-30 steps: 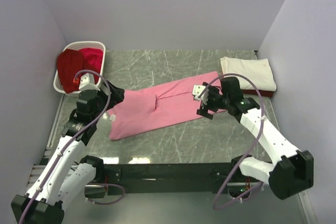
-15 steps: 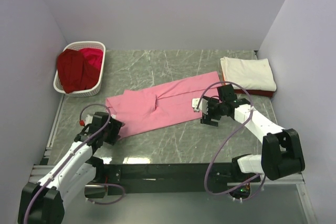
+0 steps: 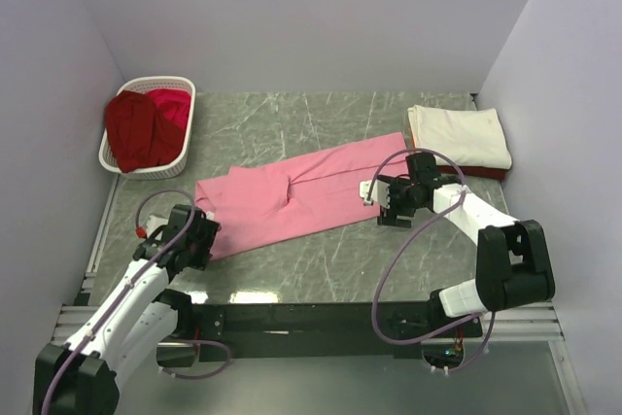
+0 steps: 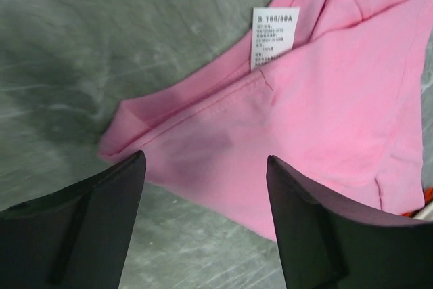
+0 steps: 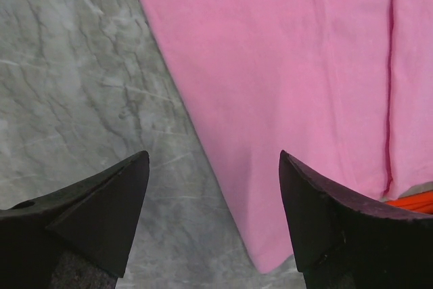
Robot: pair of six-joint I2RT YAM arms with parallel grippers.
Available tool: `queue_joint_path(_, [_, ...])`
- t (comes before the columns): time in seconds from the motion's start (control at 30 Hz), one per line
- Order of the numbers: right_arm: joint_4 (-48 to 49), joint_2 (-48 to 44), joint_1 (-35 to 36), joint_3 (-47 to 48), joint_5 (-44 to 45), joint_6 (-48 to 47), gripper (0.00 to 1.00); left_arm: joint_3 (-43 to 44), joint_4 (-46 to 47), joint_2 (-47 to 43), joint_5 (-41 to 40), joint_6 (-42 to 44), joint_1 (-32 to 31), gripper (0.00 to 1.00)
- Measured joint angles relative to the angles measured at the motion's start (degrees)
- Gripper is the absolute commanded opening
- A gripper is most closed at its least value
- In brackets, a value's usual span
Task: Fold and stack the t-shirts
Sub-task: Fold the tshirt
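Folding the pink cloth t-shirt (image 3: 292, 203) spread mid-frame on the grey marbled bench (image 3: 321, 264): left fingers (image 4: 81, 228) and right fingers (image 5: 88, 228) gape wide, empty, over its ends; next I'd pinch both corners.

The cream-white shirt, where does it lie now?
In the top view, the cream-white shirt lies folded at the table's far right, on a red garment, beyond the right gripper.

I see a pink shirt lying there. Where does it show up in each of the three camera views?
Top external: pink shirt lies slantwise at the picture's centre.
Left wrist: pink shirt fills the right side.
Right wrist: pink shirt fills the upper right.
Shared landmark: grey marble table.
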Motion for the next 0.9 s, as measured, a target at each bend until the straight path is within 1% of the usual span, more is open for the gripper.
queue_joint_path(0.13, [0.0, 3.0, -0.2, 0.8, 1.7, -3.0, 0.8, 2.2, -6.2, -2.4, -3.2, 0.0, 0.0, 0.81])
queue_joint_path(0.23, [0.2, 5.6, -0.2, 1.3, 3.1, -3.9, 0.78, 2.7, -8.3, -2.6, -3.3, 0.5, 0.0, 0.83])
queue_joint_path(0.33, [0.7, 7.0, -0.2, 1.9, 4.3, -4.4, 0.72, 2.7, -9.0, -3.3, -2.1, 1.9, 0.0, 0.84])
queue_joint_path(0.43, [1.0, 8.4, -0.2, 3.0, 5.2, -4.9, 0.59, 2.8, -9.6, -4.3, -0.2, 3.6, 0.0, 0.84])
queue_joint_path(0.47, [1.1, 8.9, -0.1, 3.3, 5.6, -4.9, 0.49, 3.0, -10.0, -4.5, 0.7, 4.1, 0.0, 0.84])
queue_joint_path(0.53, [1.3, 9.7, -0.1, 3.8, 6.3, -5.0, 0.39, 3.2, -10.5, -4.6, 2.1, 4.1, 0.0, 0.83])
queue_joint_path(0.57, [1.4, 10.1, -0.1, 3.8, 6.4, -5.0, 0.31, 3.2, -11.0, -4.7, 3.1, 4.1, 0.0, 0.83])
queue_joint_path(0.63, [1.3, 10.4, 0.0, 3.9, 6.6, -4.9, 0.22, 3.1, -11.6, -4.8, 5.0, 3.8, 0.0, 0.82])
queue_joint_path(0.67, [1.2, 10.5, 0.1, 3.9, 6.7, -4.9, 0.13, 2.8, -11.5, -4.9, 5.9, 3.5, 0.0, 0.82])
queue_joint_path(0.8, [1.4, 10.3, 0.1, 3.5, 6.9, -5.0, 0.01, 0.5, -11.0, -4.0, 7.4, 2.1, 0.0, 0.78])
queue_joint_path(0.9, [1.5, 10.0, 0.1, 3.1, 6.9, -5.0, 0.0, -0.5, -9.9, -1.1, 7.7, 0.7, 0.0, 0.72])
